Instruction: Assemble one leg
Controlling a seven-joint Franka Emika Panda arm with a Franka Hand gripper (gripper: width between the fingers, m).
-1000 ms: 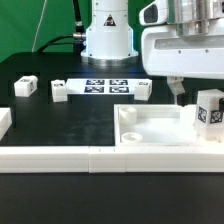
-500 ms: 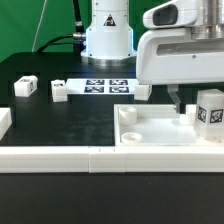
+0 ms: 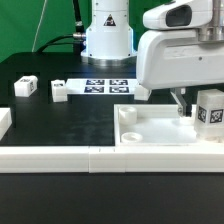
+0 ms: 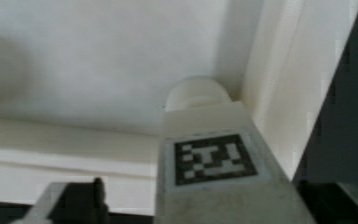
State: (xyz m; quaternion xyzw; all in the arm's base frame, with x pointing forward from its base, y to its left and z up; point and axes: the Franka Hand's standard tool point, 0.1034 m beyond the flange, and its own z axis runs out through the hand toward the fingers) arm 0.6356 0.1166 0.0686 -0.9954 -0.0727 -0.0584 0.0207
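Observation:
The leg [image 3: 209, 108] is a small white block with a black-and-white tag. It stands upright in the near right corner of the large white tray piece [image 3: 160, 132]. My gripper [image 3: 194, 103] hangs low right beside it. In the wrist view the leg [image 4: 215, 160] sits between my two dark fingers [image 4: 78, 200], with a gap on at least one side. The gripper [image 4: 202, 205] is open around the leg and grips nothing. The tray's rim corner [image 4: 274, 70] runs just past the leg.
Two more small tagged blocks [image 3: 26, 87] [image 3: 59, 92] lie on the black table at the exterior view's left. A third [image 3: 143, 90] is half hidden behind my hand. The marker board [image 3: 105, 86] lies at the back. Long white border bars [image 3: 60, 157] run along the front.
My hand has come down and shifted toward the exterior view's right, closer to the standing leg. The leg and the other parts have not moved.

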